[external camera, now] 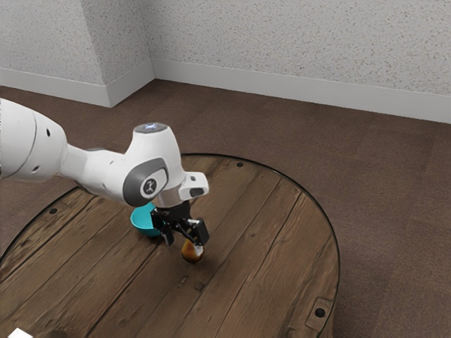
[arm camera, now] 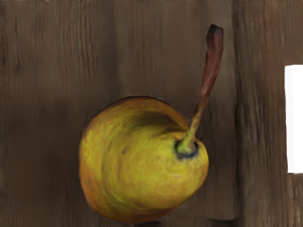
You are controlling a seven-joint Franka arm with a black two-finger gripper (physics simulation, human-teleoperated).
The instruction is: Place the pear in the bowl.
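Over the round wooden table, my gripper (external camera: 186,240) points down with its two black fingers apart, so it is open. Just below the fingertips is the yellow-brown pear (external camera: 192,254), partly overlapped by one finger. From above, the pear (arm camera: 142,165) shows its yellow side and a long brown stem; no finger is seen pressing on it. The turquoise bowl (external camera: 143,222) stands beside the gripper, toward the exterior view's left, partly hidden behind the hand. I cannot see inside it fully.
The table (external camera: 282,246) has a dark rim and a metal fitting (external camera: 320,313) near its edge. A white object (external camera: 20,334) lies at the exterior view's lower left corner. A white shape (arm camera: 294,119) appears beyond the pear's stem side.
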